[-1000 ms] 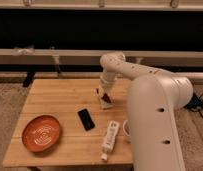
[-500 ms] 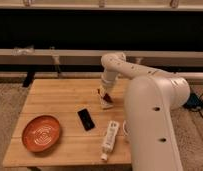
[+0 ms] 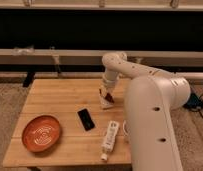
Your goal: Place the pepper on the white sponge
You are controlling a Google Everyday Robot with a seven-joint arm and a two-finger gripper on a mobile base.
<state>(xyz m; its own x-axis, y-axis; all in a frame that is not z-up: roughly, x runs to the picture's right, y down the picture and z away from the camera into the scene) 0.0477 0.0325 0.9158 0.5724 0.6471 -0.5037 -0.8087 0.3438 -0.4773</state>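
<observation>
Hand (image 3: 105, 94) low over white sponge (image 3: 107, 103) on counter (image 3: 60, 95); pepper (image 3: 109, 96) there; grip state indiscernible.

Dim, warm light; soft blur throughout. Upper frame dark. Gripper (image 3: 106, 95) at frame centre casts faint shadow on wooden table (image 3: 55, 97).

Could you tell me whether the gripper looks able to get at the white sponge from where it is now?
Probably yes. The gripper is lowered right over the white sponge near the table's far right side, with the pepper at its tip. The black phone and orange plate lie well off to the side.
</observation>
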